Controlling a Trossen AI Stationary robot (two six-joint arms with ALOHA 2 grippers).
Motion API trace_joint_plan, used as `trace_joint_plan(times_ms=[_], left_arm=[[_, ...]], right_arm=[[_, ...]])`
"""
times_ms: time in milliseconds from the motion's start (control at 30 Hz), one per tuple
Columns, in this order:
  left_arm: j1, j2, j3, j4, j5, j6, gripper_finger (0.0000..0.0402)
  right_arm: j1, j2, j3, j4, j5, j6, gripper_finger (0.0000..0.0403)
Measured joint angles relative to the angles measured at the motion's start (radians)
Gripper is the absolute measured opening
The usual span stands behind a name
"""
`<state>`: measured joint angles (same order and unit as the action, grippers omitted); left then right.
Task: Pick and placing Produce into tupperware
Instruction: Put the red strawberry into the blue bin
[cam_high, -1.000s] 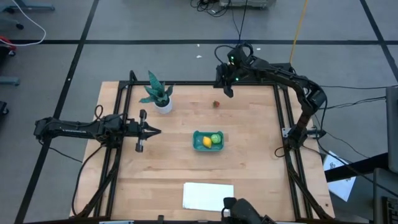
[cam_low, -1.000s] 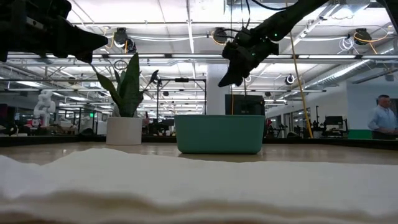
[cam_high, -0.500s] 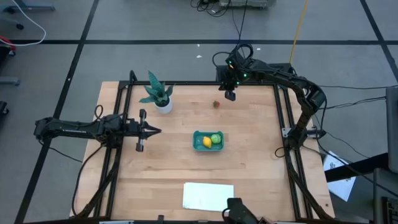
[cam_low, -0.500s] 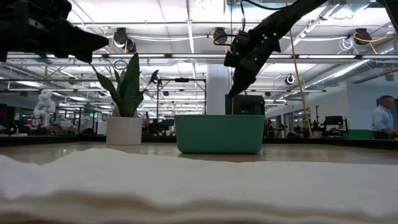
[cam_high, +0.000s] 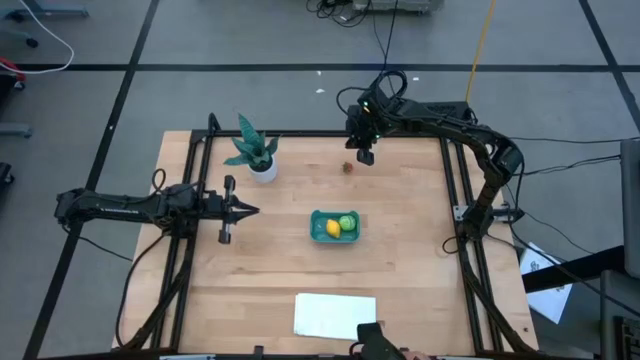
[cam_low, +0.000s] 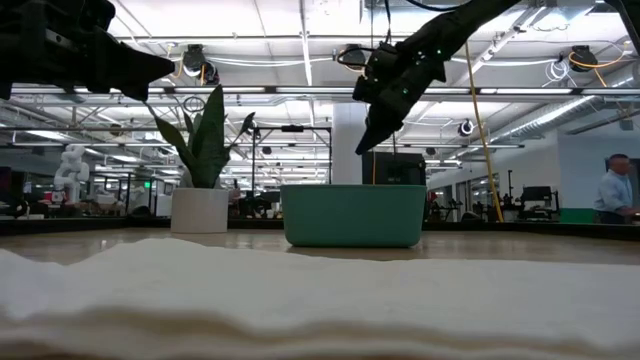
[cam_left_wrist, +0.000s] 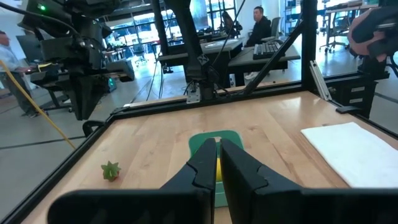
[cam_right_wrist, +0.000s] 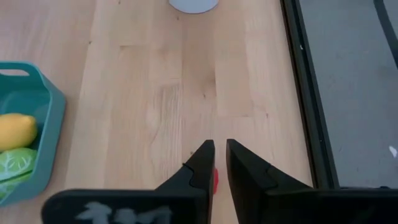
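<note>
Near the far edge of the surface (cam_high: 400, 260), our right gripper (cam_high: 364, 155) hangs above the red piece (cam_high: 348, 167). Its jaws stand narrow, with only a slim gap between them, and hold nothing. Through the right wrist view, the red piece (cam_right_wrist: 215, 180) shows just behind the fingers (cam_right_wrist: 200, 167), on the bare wood.

At mid-surface sits the tupperware (cam_high: 316, 226). It contains the lemon (cam_high: 332, 229) and the green ball (cam_high: 346, 222), side by side and touching.

Our left gripper (cam_high: 244, 210) waits over the left side, level, pointing toward the tupperware and well apart from it. Its jaws are nearly closed and empty.

A plant (cam_high: 255, 152) stands near the far left corner. A white sheet (cam_high: 334, 314) lies by the near edge.
</note>
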<state>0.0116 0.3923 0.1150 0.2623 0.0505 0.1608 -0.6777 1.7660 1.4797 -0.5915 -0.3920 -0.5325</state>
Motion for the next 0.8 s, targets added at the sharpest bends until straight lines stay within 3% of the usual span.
trace_joint_plan(times_ms=[433,800], left_arm=[[0.000,0.000,0.000,-0.001,-0.001,0.004,0.0026],[0.000,0.000,0.000,-0.005,-0.001,0.010,0.0026]], right_arm=[[-0.001,0.000,-0.051,0.043,0.002,0.001,0.0002],[-0.001,0.000,-0.052,0.042,0.003,-0.003,0.0001]])
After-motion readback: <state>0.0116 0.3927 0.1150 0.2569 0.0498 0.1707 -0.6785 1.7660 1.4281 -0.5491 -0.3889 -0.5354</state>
